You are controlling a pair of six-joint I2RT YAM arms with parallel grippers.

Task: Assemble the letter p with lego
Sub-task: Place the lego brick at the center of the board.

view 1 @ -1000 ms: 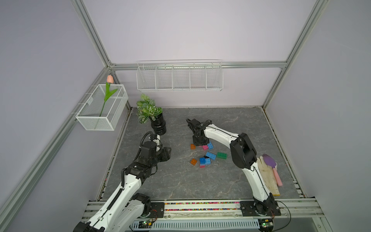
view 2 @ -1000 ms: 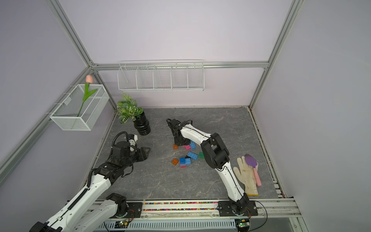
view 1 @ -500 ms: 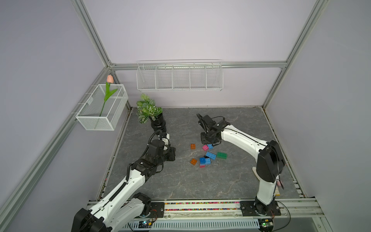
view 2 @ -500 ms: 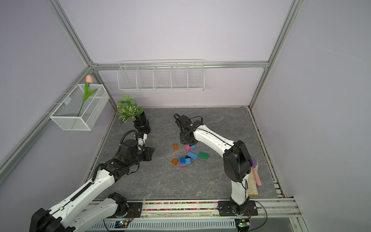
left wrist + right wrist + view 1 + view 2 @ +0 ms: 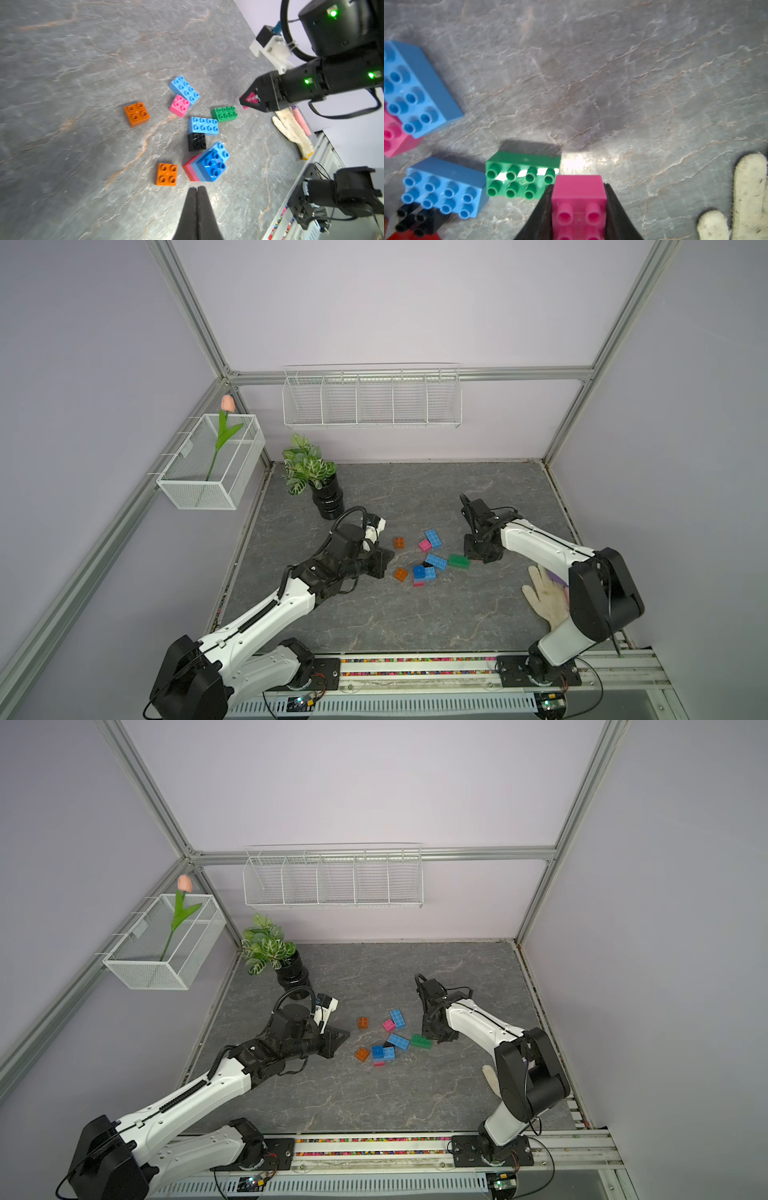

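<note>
Plainly, we see the right gripper (image 5: 578, 187) clamped on a pink brick (image 5: 578, 199), with one of its black fingers (image 5: 544, 207) pressed to each side of it. It sits low over the grey table (image 5: 374, 614), and we cannot tell whether the brick touches the surface.

Just to its left lies a green oblong brick (image 5: 522, 174), studs up. Left of that, nearly touching, is a light blue oblong brick (image 5: 444, 187). A black square brick (image 5: 196, 141) sits against the near edge of that one. Farther back we find a second light blue oblong (image 5: 432, 538) with a pink square brick (image 5: 424, 545) touching its left side.

Nearest in the cluster stands a small stack (image 5: 212, 164), blue and light blue on top with pink and red layers beneath. On the left a far orange brick (image 5: 399, 542) and a near orange brick (image 5: 400, 574) lie apart from the rest.

The left gripper (image 5: 196, 188) has its jaws pressed together with nothing between them. Its tip is near the stack and the near orange brick but clear of both.

At the right, a white glove (image 5: 544, 597) lies flat on the table, partly hidden by the right arm (image 5: 540, 543).
</note>
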